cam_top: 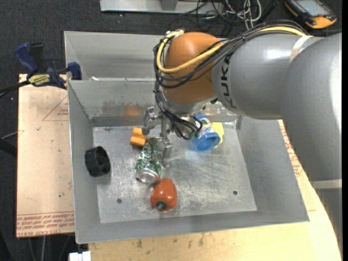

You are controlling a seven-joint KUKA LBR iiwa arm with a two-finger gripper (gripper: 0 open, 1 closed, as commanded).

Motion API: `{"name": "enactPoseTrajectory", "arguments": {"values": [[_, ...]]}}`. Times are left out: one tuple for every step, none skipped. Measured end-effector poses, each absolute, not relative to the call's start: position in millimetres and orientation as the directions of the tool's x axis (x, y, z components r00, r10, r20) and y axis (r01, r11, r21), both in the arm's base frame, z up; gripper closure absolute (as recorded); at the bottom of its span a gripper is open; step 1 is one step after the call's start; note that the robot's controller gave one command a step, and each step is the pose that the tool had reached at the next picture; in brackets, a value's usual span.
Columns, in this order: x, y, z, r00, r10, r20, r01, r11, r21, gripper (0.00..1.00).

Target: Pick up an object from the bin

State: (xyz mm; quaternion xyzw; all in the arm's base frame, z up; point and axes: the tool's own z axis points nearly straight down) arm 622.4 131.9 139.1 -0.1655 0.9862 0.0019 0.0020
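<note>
My gripper point(161, 141) hangs over the upper end of the crushed green-and-silver metal can point(148, 165) at the bin's middle. Apart or together, I can't tell. Best to drop straight and straddle it, clear of the small orange block point(138, 138).
</note>
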Motion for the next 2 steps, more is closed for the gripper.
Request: {"name": "enactPoseTrajectory", "arguments": {"values": [[632.9,95.5,92.0,-0.847,-0.53,-0.028,-0.53,0.848,-0.011,0.0],[638.9,84.1,74.3,-0.766,-0.642,-0.006,-0.642,0.766,0.0,1.0]]}}
